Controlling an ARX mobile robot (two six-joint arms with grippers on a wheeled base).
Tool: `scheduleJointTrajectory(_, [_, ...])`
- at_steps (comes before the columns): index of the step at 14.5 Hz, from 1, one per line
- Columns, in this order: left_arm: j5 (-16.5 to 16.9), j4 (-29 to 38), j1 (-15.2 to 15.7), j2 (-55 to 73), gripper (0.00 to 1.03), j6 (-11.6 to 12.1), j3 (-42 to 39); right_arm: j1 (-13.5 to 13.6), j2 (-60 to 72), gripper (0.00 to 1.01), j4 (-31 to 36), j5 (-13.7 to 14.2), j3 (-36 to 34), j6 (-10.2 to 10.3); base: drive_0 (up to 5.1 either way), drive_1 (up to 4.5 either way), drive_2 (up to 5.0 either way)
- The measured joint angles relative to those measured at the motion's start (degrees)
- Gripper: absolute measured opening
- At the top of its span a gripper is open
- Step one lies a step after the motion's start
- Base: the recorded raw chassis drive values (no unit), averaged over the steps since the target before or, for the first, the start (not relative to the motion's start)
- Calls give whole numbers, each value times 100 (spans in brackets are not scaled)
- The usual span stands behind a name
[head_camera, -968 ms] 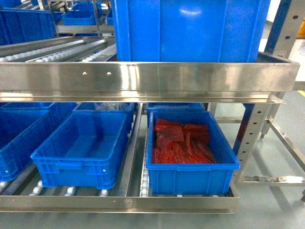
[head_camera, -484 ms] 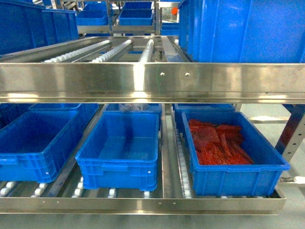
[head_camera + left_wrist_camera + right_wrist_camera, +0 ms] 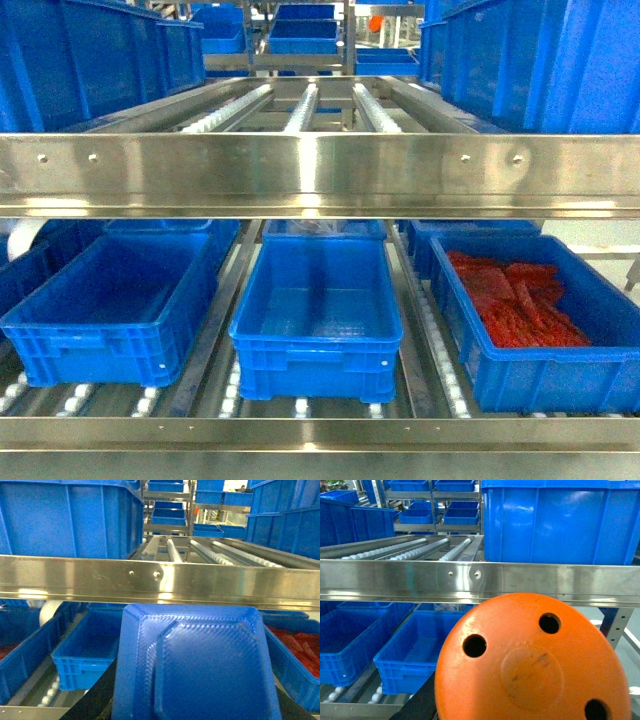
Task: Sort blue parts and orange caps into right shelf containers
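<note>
Head view: steel shelf rail (image 3: pixel 320 175) runs across, three blue crates sit on the roller shelf below it. Left crate (image 3: pixel 110 305) and middle crate (image 3: pixel 318 315) look empty; right crate (image 3: pixel 545 330) holds a pile of red-orange pieces (image 3: pixel 515 305). No arm shows in the head view.

Left wrist view: a blue part (image 3: pixel 197 662), square with a raised textured panel, fills the lower frame close to the camera, below the rail. It seems carried by the left arm, but the fingers are hidden behind it, so I cannot tell how far open they are or exactly how they grip. Right wrist view: an orange cap (image 3: pixel 530 657), round with three holes, sits the same way below the rail; right fingers most likely closed on the cap, how far open cannot be told.

Step in hand, as I judge it: line the base up with the crates below the rail, then drop each item. To do it well: keep both items under the rail when reaching in, put the cap into the right crate with the orange-red pile, the blue part into an empty crate, release low.

Versus the earlier head frames: the crates sit further right in view, a third crate shows fully at left, the big blue crate above the rail is gone from centre.
</note>
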Motion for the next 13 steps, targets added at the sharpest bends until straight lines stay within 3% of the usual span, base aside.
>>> scheduleJointTrajectory(13, [-2,-7,0,0,42,0,0,0,0,45,-2,0,0,2,-515,230,230])
